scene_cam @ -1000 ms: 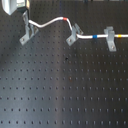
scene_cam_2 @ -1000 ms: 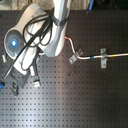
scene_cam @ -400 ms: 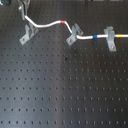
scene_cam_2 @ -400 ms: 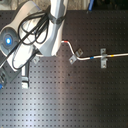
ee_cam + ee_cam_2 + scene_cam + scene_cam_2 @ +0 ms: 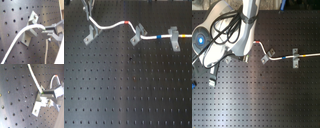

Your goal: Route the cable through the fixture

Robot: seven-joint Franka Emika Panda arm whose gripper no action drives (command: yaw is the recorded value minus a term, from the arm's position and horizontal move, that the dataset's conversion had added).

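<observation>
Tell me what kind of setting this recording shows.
Most likely a robotics lab bench: a black perforated breadboard table with a regular hole grid, grey metal clips mounted on it, and a white cable with colored bands threaded between them.

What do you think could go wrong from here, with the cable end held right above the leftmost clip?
1. The gripper holds the cable close beside the fixture; a small misalignment could lay the cable against the fork rather than in its slot.
2. In the first exterior view the cable arches up between the fixture and the middle clip; pulling could tug it out of that clip.
3. The fingers might strike the fixture when descending.
</observation>
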